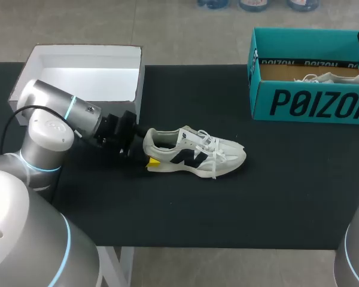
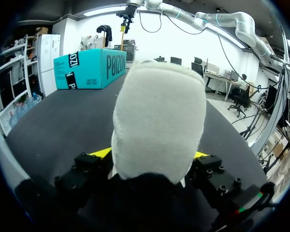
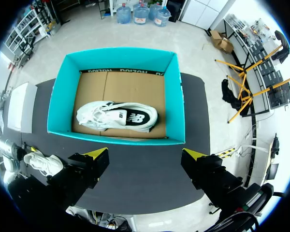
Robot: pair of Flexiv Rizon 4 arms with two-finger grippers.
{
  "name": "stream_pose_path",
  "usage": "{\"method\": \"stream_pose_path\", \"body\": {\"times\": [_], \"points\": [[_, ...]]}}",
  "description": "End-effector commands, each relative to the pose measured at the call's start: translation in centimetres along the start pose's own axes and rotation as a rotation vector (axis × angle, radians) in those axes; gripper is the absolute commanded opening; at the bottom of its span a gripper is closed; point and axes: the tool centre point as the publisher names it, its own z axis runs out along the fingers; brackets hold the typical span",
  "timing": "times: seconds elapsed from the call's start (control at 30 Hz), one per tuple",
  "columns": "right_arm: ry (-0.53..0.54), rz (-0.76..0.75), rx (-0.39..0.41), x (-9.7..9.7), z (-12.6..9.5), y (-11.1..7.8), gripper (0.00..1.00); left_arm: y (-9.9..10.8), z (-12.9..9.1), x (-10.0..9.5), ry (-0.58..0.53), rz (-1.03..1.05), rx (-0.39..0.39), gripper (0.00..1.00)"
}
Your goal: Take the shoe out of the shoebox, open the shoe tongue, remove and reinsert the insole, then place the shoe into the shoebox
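A white sneaker with a dark logo (image 1: pixel 194 152) lies on its sole on the black table (image 1: pixel 227 203), toe pointing right. My left gripper (image 1: pixel 148 150) is at its heel. In the left wrist view the padded heel (image 2: pixel 157 121) fills the space between the fingers of the left gripper (image 2: pixel 150 154). The yellow tips flank it closely, and I see no squeeze on it. A second white sneaker (image 3: pixel 117 116) lies inside the teal shoebox (image 3: pixel 55 101). High above that box my right gripper (image 3: pixel 145 154) hangs open and empty.
The teal shoebox (image 1: pixel 311 101) stands at the back right of the table. A white open box or lid (image 1: pixel 84 72) sits at the back left, just behind my left arm. The black tabletop in front of the sneaker is bare.
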Motion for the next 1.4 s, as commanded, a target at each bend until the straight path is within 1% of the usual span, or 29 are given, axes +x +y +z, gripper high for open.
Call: {"method": "stream_pose_path", "body": {"times": [0.03, 0.17, 0.33, 0.43, 1.23, 1.3, 1.4], "points": [[0.001, 0.001, 0.000, 0.0, 0.0, 0.0, 1.00, -0.1, 0.6, 0.4, -0.019, -0.004, -0.001, 0.00], [0.001, 0.001, 0.000, 0.0, 0.0, 0.0, 1.00, -0.3, 0.9, 0.8, -0.058, -0.011, -0.007, 0.00], [0.001, 0.001, 0.000, 0.0, 0.0, 0.0, 1.00, -0.4, 1.1, 1.3, -0.072, -0.025, 0.003, 0.00], [0.001, 0.001, 0.000, 0.0, 0.0, 0.0, 1.00, -0.4, 1.2, 1.4, -0.058, -0.045, 0.023, 0.00], [0.001, 0.001, 0.000, 0.0, 0.0, 0.0, 1.00, -0.4, 1.2, 1.4, -0.058, -0.045, 0.023, 0.00], [-0.028, 0.002, -0.002, 0.6, -0.5, -0.5, 1.00, -0.4, 1.2, 1.4, -0.058, -0.045, 0.023, 0.00], [-0.079, 0.058, 0.038, 1.9, -0.3, -2.1, 1.00, -0.4, 1.2, 1.4, -0.058, -0.045, 0.023, 0.00]]}}
